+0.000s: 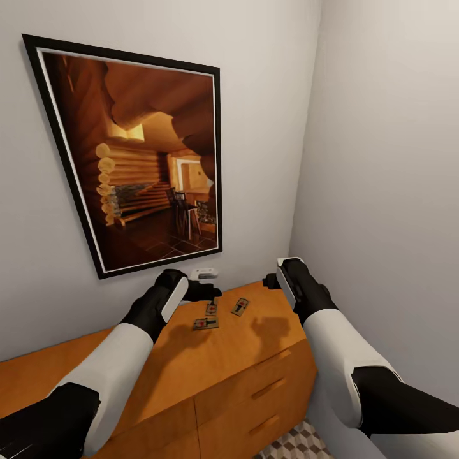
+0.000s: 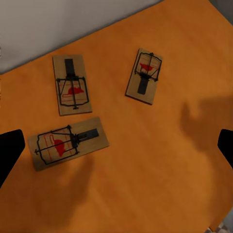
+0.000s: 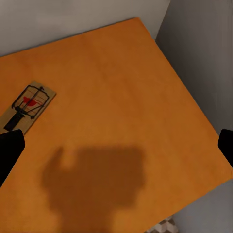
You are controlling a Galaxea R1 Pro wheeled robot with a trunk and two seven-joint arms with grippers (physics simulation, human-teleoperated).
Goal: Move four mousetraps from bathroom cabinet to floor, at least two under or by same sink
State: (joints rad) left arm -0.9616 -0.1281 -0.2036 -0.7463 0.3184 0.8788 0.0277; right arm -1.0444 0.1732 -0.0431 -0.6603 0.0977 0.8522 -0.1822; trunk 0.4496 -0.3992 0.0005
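Left claw [image 2: 116,145] hangs spread wide with three flat tan wooden mousetraps [image 2: 68,142] right below it on the orange-brown wooden cabinet [image 2: 160,184] top, probably lining up a grab; right claw [image 3: 116,143] also open.

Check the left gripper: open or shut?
Open. In the left wrist view, its fingers sit far apart above the cabinet, holding nothing; three mousetraps lie flat below.
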